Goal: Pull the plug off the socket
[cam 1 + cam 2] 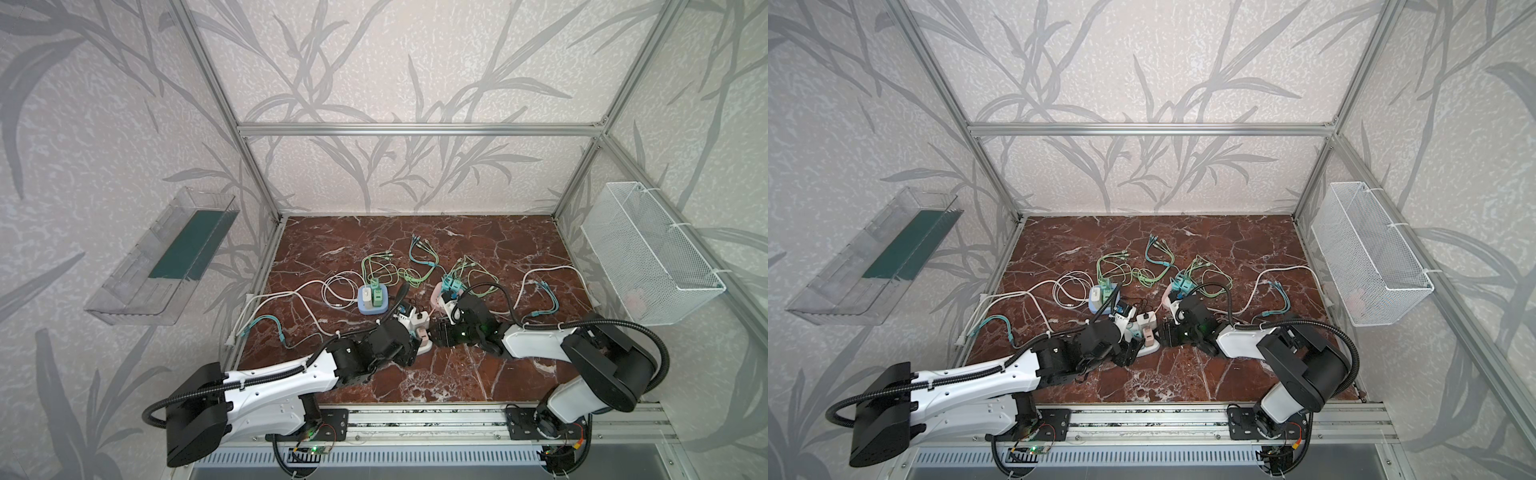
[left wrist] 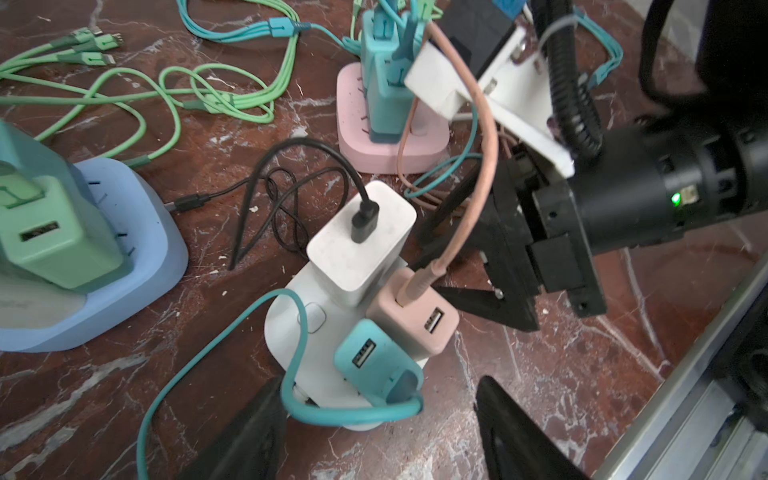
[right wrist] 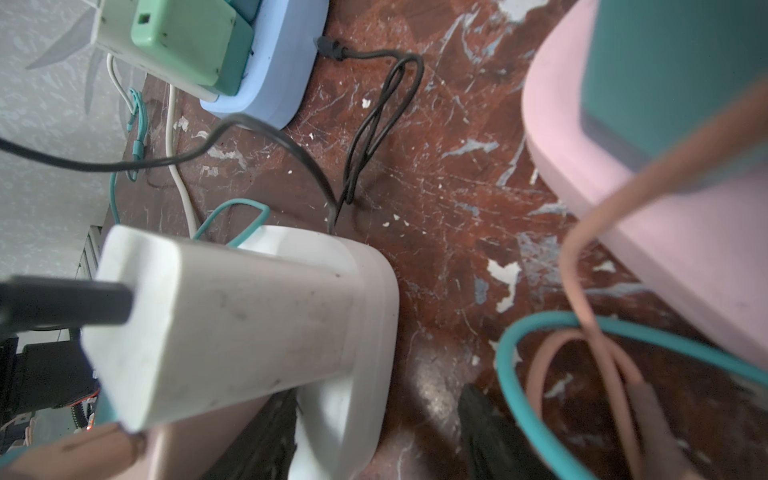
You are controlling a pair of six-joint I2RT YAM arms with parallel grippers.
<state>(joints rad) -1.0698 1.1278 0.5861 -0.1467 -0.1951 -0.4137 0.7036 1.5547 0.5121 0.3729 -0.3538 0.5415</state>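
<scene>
A white socket point(image 2: 309, 332) point(image 1: 424, 348) stands on the marble table between both arms. Three plugs stand in it: a white plug point(image 2: 361, 241) point(image 3: 224, 320) with a black cable, a pink plug point(image 2: 415, 320) with a pink cable, and a teal plug point(image 2: 372, 363) with a teal cable. My left gripper point(image 2: 380, 434) point(image 1: 415, 341) is open, its fingers apart on either side of the socket's near end by the teal plug, holding nothing. My right gripper point(image 3: 374, 436) point(image 1: 437, 332) is open, one finger over the socket beneath the white plug, the other on the table side with a gap.
A blue socket point(image 1: 372, 300) with green plugs and a pink socket point(image 2: 390, 153) with teal plugs stand just behind. Green, teal and white cables sprawl around them. A wire basket point(image 1: 648, 257) hangs on the right wall, a clear tray point(image 1: 162, 257) on the left.
</scene>
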